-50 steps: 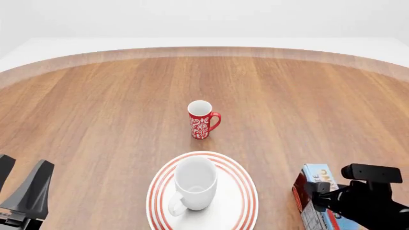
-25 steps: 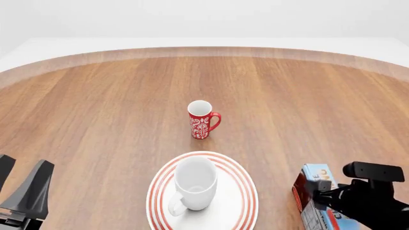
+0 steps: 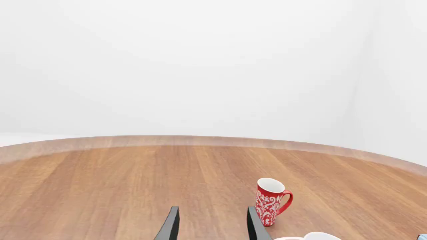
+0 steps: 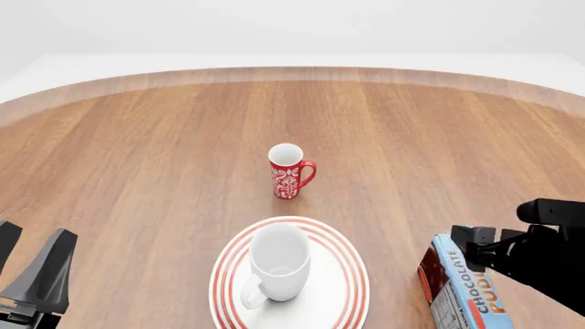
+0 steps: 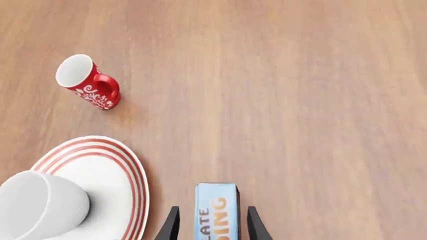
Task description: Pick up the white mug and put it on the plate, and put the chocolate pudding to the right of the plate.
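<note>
The white mug [image 4: 279, 264] stands upright on the red-ringed plate [image 4: 350, 274] at the near middle of the table. The chocolate pudding [image 4: 464, 291] lies on the table just right of the plate, blue face up. My right gripper [image 4: 477, 243] is open and hovers above the box's far right end. In the right wrist view the box [image 5: 217, 200] lies between the spread fingers [image 5: 252, 225], with a gap on each side; the plate [image 5: 127, 165] and mug [image 5: 40, 205] are beside it. My left gripper [image 4: 32, 260] is open and empty at the near left.
A slim red mug with white pattern [image 4: 289, 171] stands upright beyond the plate, near the table's middle. It also shows in the left wrist view [image 3: 271, 201] and the right wrist view [image 5: 87, 80]. The round wooden table's far edge [image 4: 292, 72] curves across the back.
My right gripper has lifted and drawn back to the right off the pudding box, uncovering its lettered face. The box, mug, plate and left arm have not moved.
</note>
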Robot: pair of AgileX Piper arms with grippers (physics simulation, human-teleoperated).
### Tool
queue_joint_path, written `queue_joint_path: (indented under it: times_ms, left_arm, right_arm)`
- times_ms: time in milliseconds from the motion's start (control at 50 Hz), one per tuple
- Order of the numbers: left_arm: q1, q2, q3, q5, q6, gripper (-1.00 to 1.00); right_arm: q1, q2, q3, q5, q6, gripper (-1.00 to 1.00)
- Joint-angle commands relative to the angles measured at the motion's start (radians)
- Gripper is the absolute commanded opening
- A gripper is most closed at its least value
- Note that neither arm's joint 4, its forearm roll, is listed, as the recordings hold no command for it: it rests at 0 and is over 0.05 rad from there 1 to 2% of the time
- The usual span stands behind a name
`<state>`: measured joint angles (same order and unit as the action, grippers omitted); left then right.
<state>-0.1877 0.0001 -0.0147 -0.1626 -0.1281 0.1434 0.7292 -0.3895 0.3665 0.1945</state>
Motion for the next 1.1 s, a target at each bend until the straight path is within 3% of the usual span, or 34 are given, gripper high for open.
queue_joint_path:
  times_ms: [20, 460, 580, 720, 760, 860, 1040, 1100]
  left_arm:
    - [0.000, 0.000, 0.000, 0.000, 0.000, 1.00]
    - [0.000, 0.000, 0.000, 0.000, 0.000, 1.00]
    - [0.003, 0.000, -0.003, 0.000, 0.002, 1.00]
    - [0.005, 0.000, -0.004, 0.000, 0.005, 1.00]
    - [0.005, 0.000, -0.003, 0.000, 0.007, 1.00]
    - [0.004, 0.000, -0.004, -0.001, 0.009, 1.00]
    - [0.005, 0.000, -0.008, -0.002, 0.015, 1.00]
    - [0.004, 0.000, -0.008, -0.003, 0.019, 1.00]
  right_arm:
    - [-0.030, -0.076, -0.127, 0.087, -0.058, 1.00]
    - [-0.082, -0.175, -0.287, 0.104, -0.189, 1.00]
    - [-0.106, -0.222, -0.335, 0.078, -0.257, 1.00]
    - [-0.127, -0.278, -0.345, 0.049, -0.294, 1.00]
    - [-0.126, -0.317, -0.351, 0.033, -0.327, 1.00]
    - [-0.126, -0.351, -0.350, 0.025, -0.334, 1.00]
    - [-0.127, -0.527, -0.325, -0.014, -0.430, 1.00]
    - [-0.132, -0.563, -0.297, -0.017, -0.430, 1.00]
